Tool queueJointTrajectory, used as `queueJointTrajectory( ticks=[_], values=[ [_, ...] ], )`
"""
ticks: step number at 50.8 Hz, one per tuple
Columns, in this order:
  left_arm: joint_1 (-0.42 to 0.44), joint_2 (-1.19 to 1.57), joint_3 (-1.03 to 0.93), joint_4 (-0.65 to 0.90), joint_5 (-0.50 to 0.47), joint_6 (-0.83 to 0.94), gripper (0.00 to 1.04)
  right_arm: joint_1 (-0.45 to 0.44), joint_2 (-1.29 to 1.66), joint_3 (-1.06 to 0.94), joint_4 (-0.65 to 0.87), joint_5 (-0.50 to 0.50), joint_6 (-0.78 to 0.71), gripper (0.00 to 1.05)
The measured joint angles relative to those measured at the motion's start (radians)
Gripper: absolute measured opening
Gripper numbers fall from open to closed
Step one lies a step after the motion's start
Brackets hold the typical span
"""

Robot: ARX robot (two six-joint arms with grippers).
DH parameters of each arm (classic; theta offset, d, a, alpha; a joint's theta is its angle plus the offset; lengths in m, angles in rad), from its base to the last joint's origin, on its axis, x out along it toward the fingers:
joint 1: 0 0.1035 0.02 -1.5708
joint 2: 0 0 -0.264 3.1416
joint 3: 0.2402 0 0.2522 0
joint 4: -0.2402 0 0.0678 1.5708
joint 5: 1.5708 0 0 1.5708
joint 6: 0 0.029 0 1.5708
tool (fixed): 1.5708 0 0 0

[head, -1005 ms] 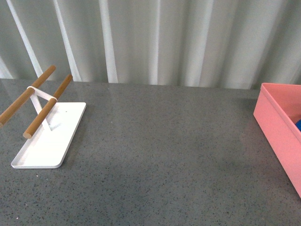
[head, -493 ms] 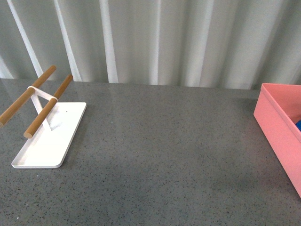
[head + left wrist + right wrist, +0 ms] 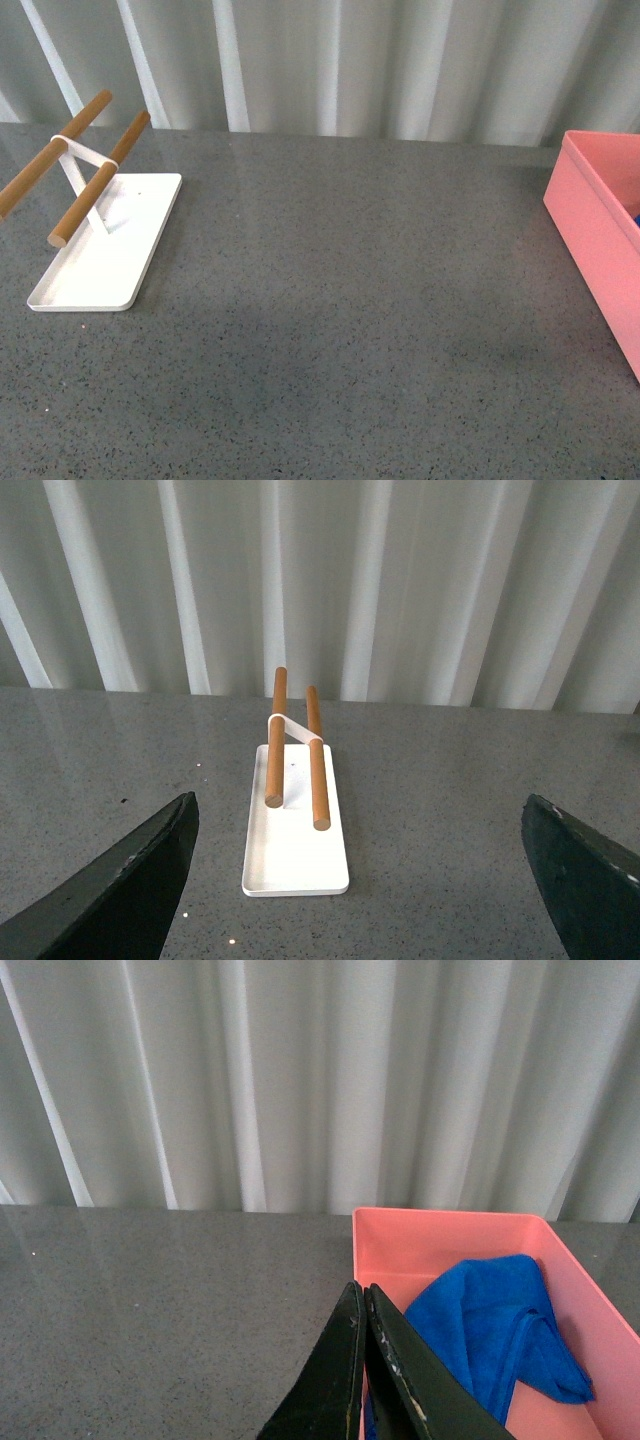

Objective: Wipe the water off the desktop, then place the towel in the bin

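The blue towel [image 3: 495,1335] lies crumpled inside the salmon-pink bin [image 3: 440,1232], seen in the right wrist view. In the front view the bin [image 3: 600,230] stands at the right edge of the speckled grey desktop [image 3: 340,300]; the towel barely shows there. My right gripper [image 3: 362,1295] is shut and empty, its tips over the bin's near-left rim, above the towel. My left gripper [image 3: 360,815] is open and empty above the desktop, facing the white tray. Neither gripper shows in the front view.
A flat white tray [image 3: 105,250] with a rack of two wooden rods [image 3: 95,180] stands at the left of the desktop; it also shows in the left wrist view [image 3: 295,830]. A pale pleated curtain [image 3: 330,60] runs behind the desk.
The front view has shifted slightly: tray, bin and the desk's far edge sit a little higher in frame. Nothing on the desk has moved.
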Motion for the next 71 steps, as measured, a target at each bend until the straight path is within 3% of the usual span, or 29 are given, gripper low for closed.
queueJointTrajectory(
  ticks=[37,42,52,58,69,71],
  values=[
    [0.0,0.0,0.0,0.0,0.0,0.0,0.98,0.0,-0.249,0.0,-0.245,0.003,0.003,0.03],
    [0.0,0.0,0.0,0.0,0.0,0.0,0.98,0.0,-0.364,0.0,-0.396,0.003,0.003,0.03],
    [0.0,-0.001,0.0,0.0,0.0,0.0,0.98,0.0,-0.417,0.0,-0.42,0.003,0.003,0.04],
    [0.0,-0.001,0.0,0.0,0.0,0.0,0.98,0.0,-0.417,0.0,-0.42,0.003,0.003,0.24],
    [0.0,-0.001,0.0,0.0,0.0,0.0,0.98,0.0,-0.417,0.0,-0.42,0.003,0.003,0.75],
    [0.0,-0.001,0.0,0.0,0.0,0.0,0.98,0.0,-0.417,0.0,-0.42,0.003,0.003,0.81]
  ],
)
